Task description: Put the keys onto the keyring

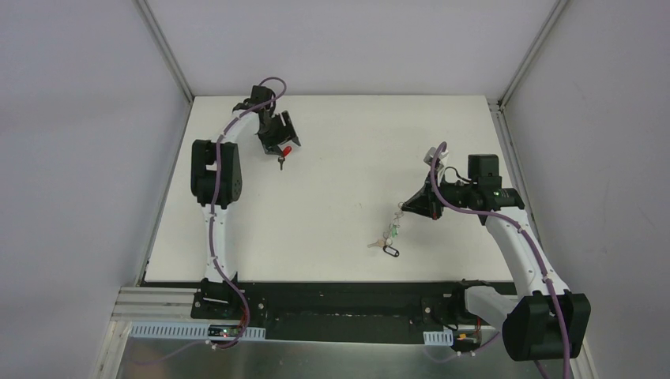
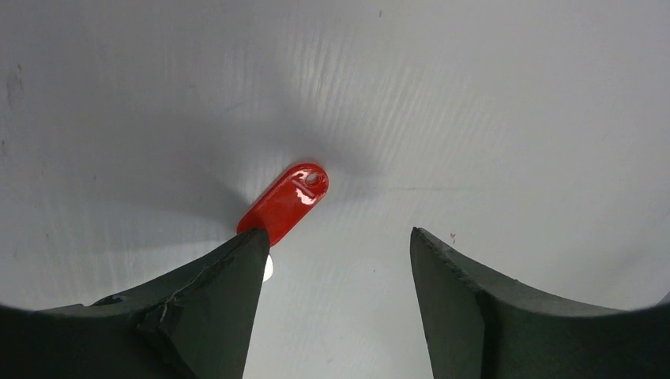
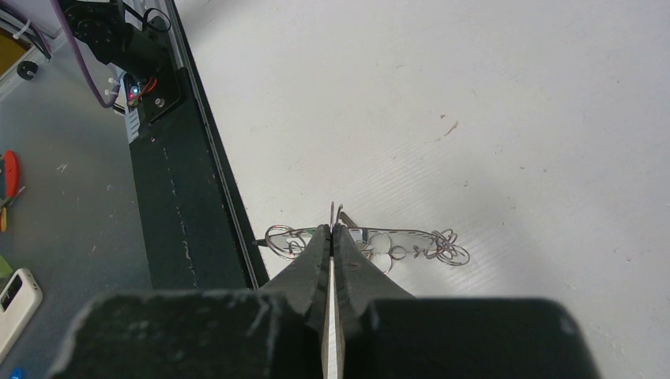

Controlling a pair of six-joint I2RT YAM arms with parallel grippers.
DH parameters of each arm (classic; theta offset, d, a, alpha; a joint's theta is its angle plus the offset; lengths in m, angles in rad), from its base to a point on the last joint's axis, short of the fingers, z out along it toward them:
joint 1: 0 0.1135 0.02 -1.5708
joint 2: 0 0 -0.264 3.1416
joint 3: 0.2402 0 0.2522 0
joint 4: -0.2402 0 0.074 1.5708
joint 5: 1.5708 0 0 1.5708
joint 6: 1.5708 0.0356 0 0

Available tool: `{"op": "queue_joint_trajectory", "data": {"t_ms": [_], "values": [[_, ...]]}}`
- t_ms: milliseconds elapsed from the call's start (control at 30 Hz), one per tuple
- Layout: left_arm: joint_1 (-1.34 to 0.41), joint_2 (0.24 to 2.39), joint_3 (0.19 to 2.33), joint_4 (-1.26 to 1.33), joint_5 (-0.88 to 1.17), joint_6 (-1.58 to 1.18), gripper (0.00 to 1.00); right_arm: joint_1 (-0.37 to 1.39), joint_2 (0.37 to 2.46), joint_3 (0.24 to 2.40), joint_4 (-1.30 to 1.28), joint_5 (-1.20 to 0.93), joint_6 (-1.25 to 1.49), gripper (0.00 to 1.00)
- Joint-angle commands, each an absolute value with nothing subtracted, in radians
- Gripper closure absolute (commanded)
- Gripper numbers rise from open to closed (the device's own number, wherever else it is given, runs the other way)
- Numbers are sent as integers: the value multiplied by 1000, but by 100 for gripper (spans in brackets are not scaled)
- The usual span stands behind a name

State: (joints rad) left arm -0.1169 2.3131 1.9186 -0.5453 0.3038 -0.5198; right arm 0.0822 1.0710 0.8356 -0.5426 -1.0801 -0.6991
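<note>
A red-headed key [image 2: 286, 202] lies flat on the white table [image 1: 355, 158] at the far left. My left gripper [image 2: 336, 237] hangs open just over it; the left fingertip [image 2: 253, 241] covers its blade end, and nothing is between the fingers. From above, the red key [image 1: 286, 151] sits under my left gripper [image 1: 278, 140]. My right gripper [image 3: 333, 229] is shut on the thin wire of the keyring [image 3: 395, 232], seen edge-on with small loops along it. Below my right gripper [image 1: 405, 207] hang a green key [image 1: 393, 230] and a black tag [image 1: 390, 250].
A black rail [image 1: 340, 296] runs along the table's near edge and shows close beside the keyring [image 3: 182, 197]. Grey walls close in the table on the left, right and far side. A white device [image 3: 16, 296] lies off the table beyond the rail.
</note>
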Motion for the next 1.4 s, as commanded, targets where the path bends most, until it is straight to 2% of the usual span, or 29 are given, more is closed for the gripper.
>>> {"op": "queue_joint_trajectory", "data": {"t_ms": [0,267,567,1033,1367], "values": [[-114,2197,1802,-594,288,-458,32,75,1067,820,-527,-1087,-706,100],[-151,2036,1546,-542,319,-390,34,72,1058,817,-521,-1085,-699,100],[-339,1925,1393,-552,394,-248,34,69,1049,815,-515,-1109,-694,100],[-388,1753,1491,-651,427,18,22,86,1059,834,-518,-1123,-715,100],[-387,1827,1520,-854,284,140,26,212,1128,919,-541,-1079,-762,100]]}}
